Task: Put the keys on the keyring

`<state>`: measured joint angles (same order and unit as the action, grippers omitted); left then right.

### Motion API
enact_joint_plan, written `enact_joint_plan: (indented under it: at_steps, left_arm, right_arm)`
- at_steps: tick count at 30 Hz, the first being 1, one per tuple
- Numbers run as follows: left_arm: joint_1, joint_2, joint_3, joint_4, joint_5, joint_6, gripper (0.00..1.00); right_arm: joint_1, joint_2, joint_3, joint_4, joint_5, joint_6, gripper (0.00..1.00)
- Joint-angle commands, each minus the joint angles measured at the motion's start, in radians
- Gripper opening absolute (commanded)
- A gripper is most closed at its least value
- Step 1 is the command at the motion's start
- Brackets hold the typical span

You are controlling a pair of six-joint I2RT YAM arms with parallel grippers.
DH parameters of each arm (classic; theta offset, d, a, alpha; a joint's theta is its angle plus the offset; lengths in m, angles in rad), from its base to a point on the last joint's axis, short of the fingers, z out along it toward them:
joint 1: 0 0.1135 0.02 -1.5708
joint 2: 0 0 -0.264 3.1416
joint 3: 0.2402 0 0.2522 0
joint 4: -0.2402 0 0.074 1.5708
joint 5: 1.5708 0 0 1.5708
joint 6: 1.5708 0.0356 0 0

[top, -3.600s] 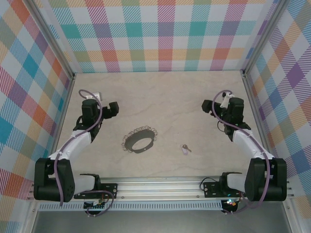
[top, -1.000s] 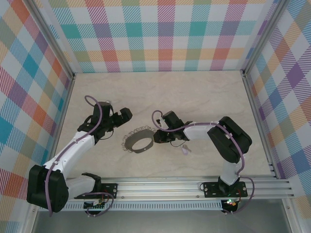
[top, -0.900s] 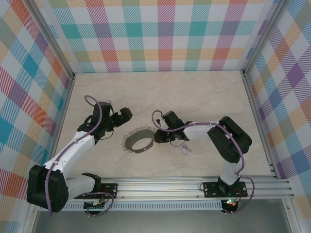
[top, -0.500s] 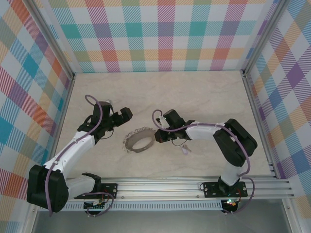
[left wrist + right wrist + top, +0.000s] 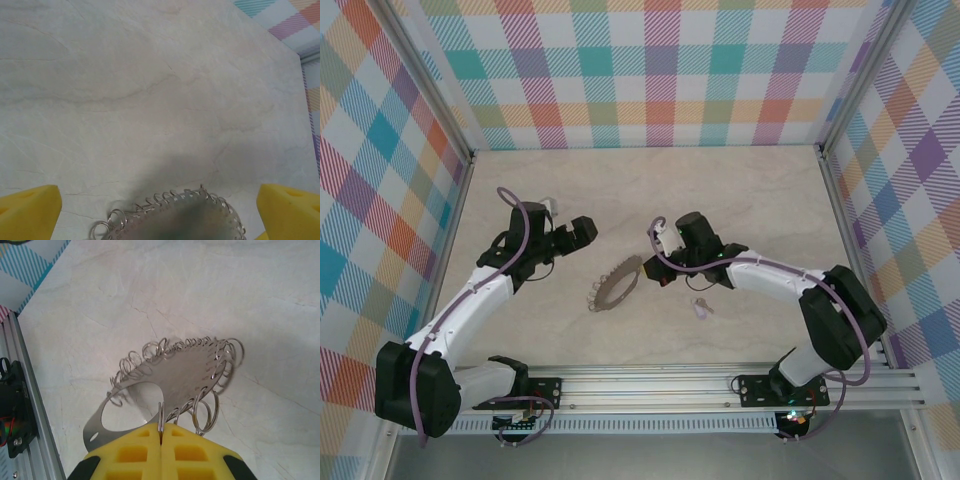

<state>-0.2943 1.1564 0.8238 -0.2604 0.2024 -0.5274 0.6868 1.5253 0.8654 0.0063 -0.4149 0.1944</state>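
The keyring (image 5: 616,284), a grey metal oval plate edged with small wire loops, is tilted, its right end raised off the table. My right gripper (image 5: 651,268) is shut on one wire loop at that end; in the right wrist view the yellow pads (image 5: 125,455) pinch the loop (image 5: 161,415) with the keyring (image 5: 185,372) hanging beyond them. The small lilac-headed key (image 5: 701,309) lies on the table just right of the ring. My left gripper (image 5: 584,231) stands open up-left of the ring; its wrist view has the keyring's edge (image 5: 175,220) between its yellow fingers (image 5: 30,210).
Checked walls enclose the pale marble table (image 5: 750,190) on three sides. A metal rail (image 5: 650,385) carrying both arm bases runs along the near edge.
My right gripper has closed fully on a loop and pulled back right and up, tilting the keyring off the table. The left gripper has shifted slightly towards the ring and stays open.
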Motion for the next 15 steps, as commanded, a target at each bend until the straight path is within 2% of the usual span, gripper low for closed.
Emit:
enact_joint_plan:
  at_steps: [1,5,13,15]
  left_arm:
    - [-0.021,-0.012,0.020,0.010,0.069,0.033,0.98]
    - [-0.034,0.000,0.023,0.045,0.139,0.050,0.91]
    - [-0.104,0.017,0.047,0.176,0.331,0.101,0.64]
    - [-0.127,0.024,0.056,0.207,0.369,0.111,0.61]
  right_arm:
    - [-0.009,-0.043,-0.005,0.042,-0.063,-0.033,0.00]
    - [-0.032,-0.083,0.003,0.045,-0.103,-0.036,0.00]
    - [-0.098,-0.164,0.051,0.023,-0.216,-0.023,0.00]
    - [-0.106,-0.172,0.067,0.013,-0.236,-0.021,0.00]
